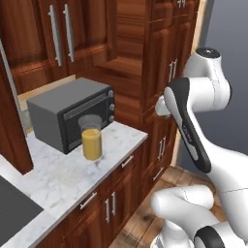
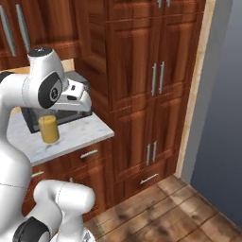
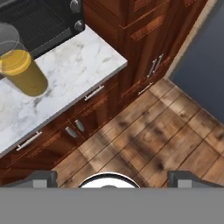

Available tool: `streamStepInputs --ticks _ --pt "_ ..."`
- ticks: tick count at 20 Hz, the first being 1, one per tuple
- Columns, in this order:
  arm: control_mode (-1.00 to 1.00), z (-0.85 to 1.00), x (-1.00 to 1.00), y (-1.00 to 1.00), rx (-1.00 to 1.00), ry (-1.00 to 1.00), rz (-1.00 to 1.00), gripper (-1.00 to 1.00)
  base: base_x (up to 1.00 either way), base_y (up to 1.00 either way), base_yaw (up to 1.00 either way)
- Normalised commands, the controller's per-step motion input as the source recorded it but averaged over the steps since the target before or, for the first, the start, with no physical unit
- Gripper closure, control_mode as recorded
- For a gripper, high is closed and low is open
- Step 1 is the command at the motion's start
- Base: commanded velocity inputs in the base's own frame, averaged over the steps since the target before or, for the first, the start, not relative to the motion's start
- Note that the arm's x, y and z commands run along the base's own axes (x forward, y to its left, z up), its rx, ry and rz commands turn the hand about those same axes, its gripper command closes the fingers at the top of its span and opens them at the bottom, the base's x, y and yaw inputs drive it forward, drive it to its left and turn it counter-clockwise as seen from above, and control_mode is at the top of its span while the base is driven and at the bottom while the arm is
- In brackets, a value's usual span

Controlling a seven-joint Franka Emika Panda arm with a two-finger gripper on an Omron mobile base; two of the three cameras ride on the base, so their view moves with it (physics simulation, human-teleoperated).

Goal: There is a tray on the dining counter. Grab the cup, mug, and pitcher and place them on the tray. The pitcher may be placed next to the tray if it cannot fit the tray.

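We are approaching the pitcher (image 1: 91, 137) beside the microwave (image 1: 72, 114).
Our gripper (image 3: 112, 177) is standing wide, empty; we are next needing descent around it.

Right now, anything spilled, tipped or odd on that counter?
Nothing stands out. The pitcher stands upright on the marble counter in front of the toaster oven, liquid inside, no spill around it. The end effector is open and apart, over the floor.

In the hand view the pitcher (image 3: 19, 65) sits at the upper left, its clear rim cut off by the left edge, and the microwave (image 3: 39, 19) is cropped by the top edge. In the right base view the arm hides most of the microwave (image 2: 78, 101) at mid-left.
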Motion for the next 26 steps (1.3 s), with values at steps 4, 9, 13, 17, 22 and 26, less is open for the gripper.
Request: streamStepInputs --ticks 4,9,13,17,22,26 --pt "1.00 0.00 0.00 0.00 0.00 0.00 0.00 -1.00 0.35 0.09 0.26" --pt "1.00 0.00 0.00 0.00 0.00 0.00 0.00 -1.00 0.02 0.23 0.31" --pt "1.00 0.00 0.00 0.00 0.00 0.00 0.00 -1.00 0.08 0.23 0.32" --pt "1.00 0.00 0.00 0.00 0.00 0.00 0.00 -1.00 0.20 0.27 0.21" --pt "1.00 0.00 0.00 0.00 0.00 0.00 0.00 -1.00 0.29 0.32 0.17" --pt "1.00 0.00 0.00 0.00 0.00 0.00 0.00 -1.00 0.28 0.34 0.19"
